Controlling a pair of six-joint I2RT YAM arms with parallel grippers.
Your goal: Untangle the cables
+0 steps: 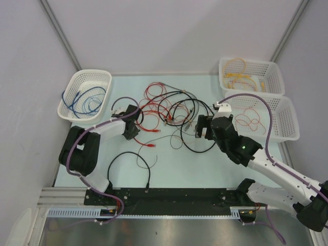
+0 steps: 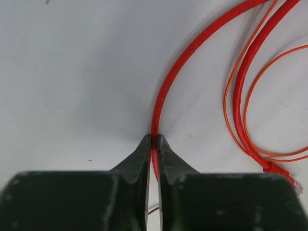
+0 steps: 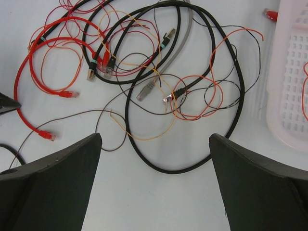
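Observation:
The cables [image 1: 169, 105] lie tangled in the middle of the table: red, thin orange, grey and black loops crossing one another [image 3: 144, 62]. My left gripper [image 2: 154, 139] is shut on a thick red cable [image 2: 192, 48], pinched between its tips low over the table at the tangle's left side [image 1: 134, 128]. That red cable's plug end [image 2: 288, 175] lies just to the front right, beside thin dark wire [image 2: 231, 96]. My right gripper [image 3: 155, 137] is open with nothing between its fingers, hovering at the tangle's right side [image 1: 199, 128] near a big black loop [image 3: 231, 62].
A separate black cable [image 1: 128, 159] lies near the front edge. A white basket [image 1: 66, 110] at the back left holds blue cable. Two white baskets at the right [image 1: 279, 77] [image 1: 292, 128] hold yellow and orange cables. Walls close in the back and sides.

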